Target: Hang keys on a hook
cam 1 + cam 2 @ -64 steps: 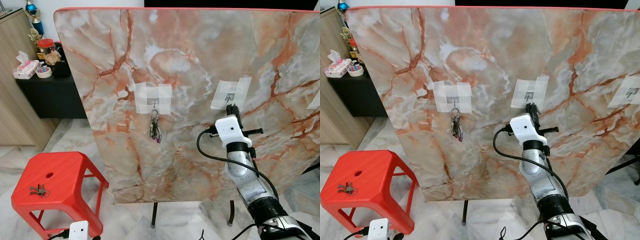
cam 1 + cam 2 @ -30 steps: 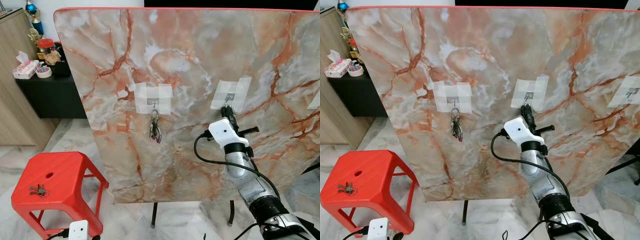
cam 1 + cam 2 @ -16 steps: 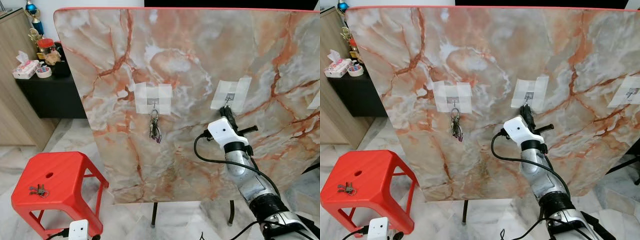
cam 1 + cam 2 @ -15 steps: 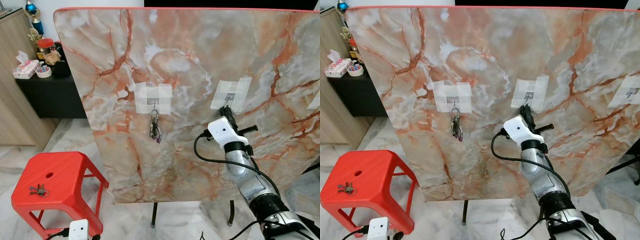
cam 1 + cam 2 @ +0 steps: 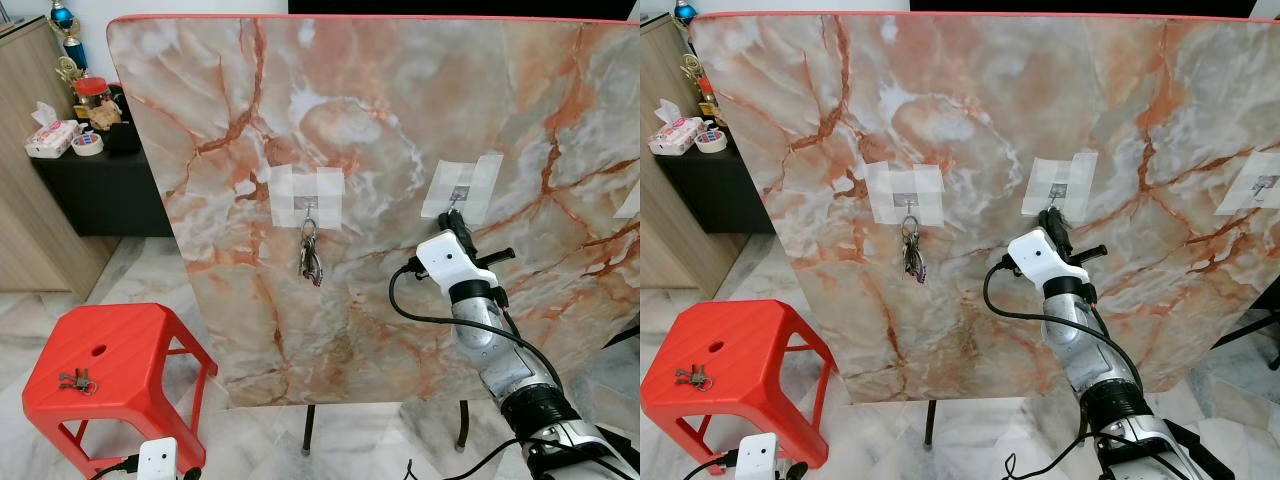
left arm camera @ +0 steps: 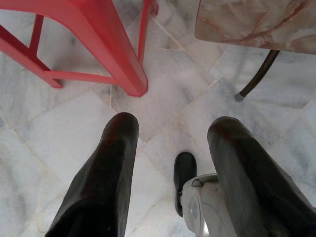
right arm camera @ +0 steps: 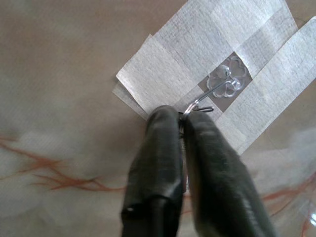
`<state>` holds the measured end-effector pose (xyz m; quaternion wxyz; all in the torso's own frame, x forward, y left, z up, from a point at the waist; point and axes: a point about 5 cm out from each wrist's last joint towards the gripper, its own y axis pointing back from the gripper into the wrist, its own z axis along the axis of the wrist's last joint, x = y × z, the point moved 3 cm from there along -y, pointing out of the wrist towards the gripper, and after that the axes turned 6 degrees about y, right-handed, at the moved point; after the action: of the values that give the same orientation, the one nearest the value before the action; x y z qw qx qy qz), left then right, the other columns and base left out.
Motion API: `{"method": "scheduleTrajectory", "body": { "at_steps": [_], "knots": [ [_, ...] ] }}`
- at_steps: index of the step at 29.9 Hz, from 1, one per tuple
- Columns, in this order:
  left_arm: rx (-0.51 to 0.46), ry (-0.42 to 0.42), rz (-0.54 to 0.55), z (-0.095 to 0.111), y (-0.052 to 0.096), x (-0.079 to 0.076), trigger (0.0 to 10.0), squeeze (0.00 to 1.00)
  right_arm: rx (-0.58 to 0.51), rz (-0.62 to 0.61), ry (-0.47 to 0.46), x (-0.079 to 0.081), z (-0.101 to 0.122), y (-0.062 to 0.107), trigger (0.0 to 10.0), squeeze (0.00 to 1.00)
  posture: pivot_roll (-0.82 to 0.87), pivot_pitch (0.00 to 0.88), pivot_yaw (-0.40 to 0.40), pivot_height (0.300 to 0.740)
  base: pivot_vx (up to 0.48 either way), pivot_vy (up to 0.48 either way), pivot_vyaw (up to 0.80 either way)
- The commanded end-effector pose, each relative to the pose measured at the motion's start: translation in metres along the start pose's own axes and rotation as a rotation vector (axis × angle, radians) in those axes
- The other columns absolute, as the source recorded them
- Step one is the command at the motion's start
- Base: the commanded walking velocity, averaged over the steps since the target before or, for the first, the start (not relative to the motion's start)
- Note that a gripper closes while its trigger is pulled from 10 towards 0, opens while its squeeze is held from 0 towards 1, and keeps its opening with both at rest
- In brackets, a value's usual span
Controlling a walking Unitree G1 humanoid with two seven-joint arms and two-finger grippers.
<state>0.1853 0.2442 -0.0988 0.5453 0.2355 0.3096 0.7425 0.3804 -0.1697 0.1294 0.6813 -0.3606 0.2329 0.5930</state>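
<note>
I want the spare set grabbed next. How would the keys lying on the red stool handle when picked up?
The keys look like a loose bunch, so they would probably flop and dangle. They lie flat on the smooth red stool, so they may slide when nudged. Small metal: likely light and sturdy.

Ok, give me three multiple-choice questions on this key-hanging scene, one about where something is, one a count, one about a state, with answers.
1. Where does the loose bunch of keys lie?
A. on the red stool
B. on the black cabinet
C. on the floor

2. How many taped hooks on the marble board already carry keys?
A. none
B. one
C. three

3. How are the right gripper's fingers?
A. spread wide
B. pinched on a key ring at the middle hook
C. hanging idle

Answers: 1 A, the loose keys rest on the red stool. 2 B, the hung keys dangle from the left hook. 3 B, the right gripper is shut on the key ring at the middle hook.
</note>
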Motion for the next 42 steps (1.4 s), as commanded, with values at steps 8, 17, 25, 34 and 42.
{"method": "scheduleTrajectory", "body": {
  "at_steps": [8,17,25,34,42],
  "knots": [
    [0.001,0.003,-0.007,-0.001,0.000,-0.003,10.0,0.00,-0.038,0.020,-0.029,0.005,0.004,0.007,10.0,0.17,0.02,0.000,-0.030,0.736,0.000,0.000,0.00],
    [0.025,0.005,-0.005,-0.006,0.001,0.000,10.0,0.00,-0.014,0.150,-0.091,0.034,-0.009,0.036,10.0,0.00,0.02,0.000,-0.032,0.736,0.000,0.000,0.00],
    [0.048,0.003,0.005,-0.011,0.003,0.005,10.0,0.00,0.410,0.286,-0.294,0.078,-0.078,0.090,10.0,0.00,0.02,0.000,-0.030,0.736,0.000,0.000,0.00],
    [0.082,-0.005,0.018,-0.019,0.006,0.014,10.0,0.00,1.049,0.308,-0.530,0.103,-0.159,0.205,10.0,0.00,0.02,0.000,-0.014,0.736,0.000,0.000,0.00],
    [0.118,-0.018,0.011,-0.025,0.007,0.015,10.0,0.00,1.342,0.380,-0.617,0.121,-0.171,0.289,10.0,0.00,0.02,0.000,0.008,0.736,0.000,0.000,0.00]
  ]
}}
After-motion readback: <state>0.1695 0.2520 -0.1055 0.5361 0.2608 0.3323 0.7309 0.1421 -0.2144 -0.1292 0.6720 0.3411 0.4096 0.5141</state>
